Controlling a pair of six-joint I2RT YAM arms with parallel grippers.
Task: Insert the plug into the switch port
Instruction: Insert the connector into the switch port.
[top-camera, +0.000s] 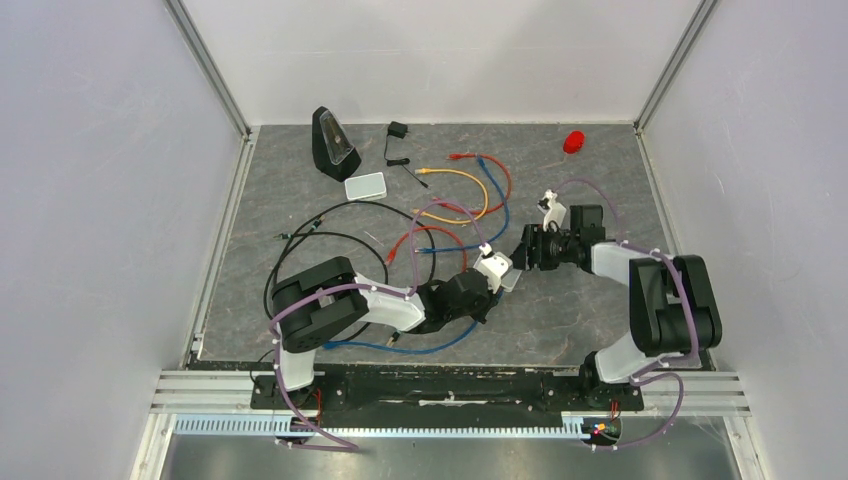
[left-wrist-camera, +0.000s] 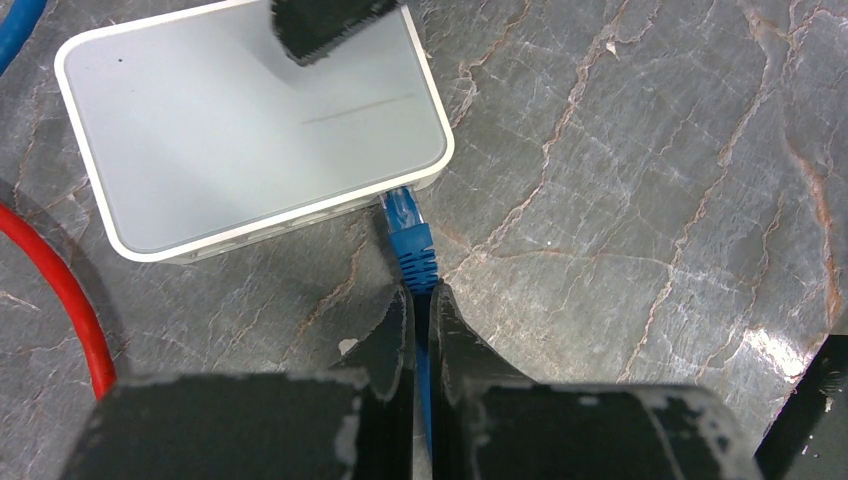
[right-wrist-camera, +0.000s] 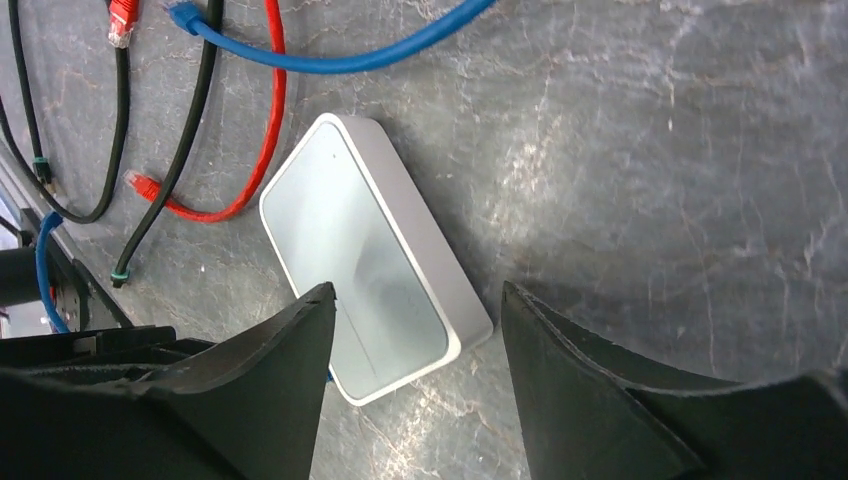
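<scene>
Left gripper (left-wrist-camera: 420, 300), clamping the blue cable (left-wrist-camera: 423, 350) behind the plug (left-wrist-camera: 403, 215), could skid the switch box (left-wrist-camera: 200, 150); right gripper (right-wrist-camera: 418, 292) gapes wide.

Bright, even, diffuse light from overhead fills all views. Shadows are soft. The marbled table (left-wrist-camera: 640, 200) shows pale glare patches in the wrist views, where the close black fingers (right-wrist-camera: 590, 400) blur slightly.
</scene>
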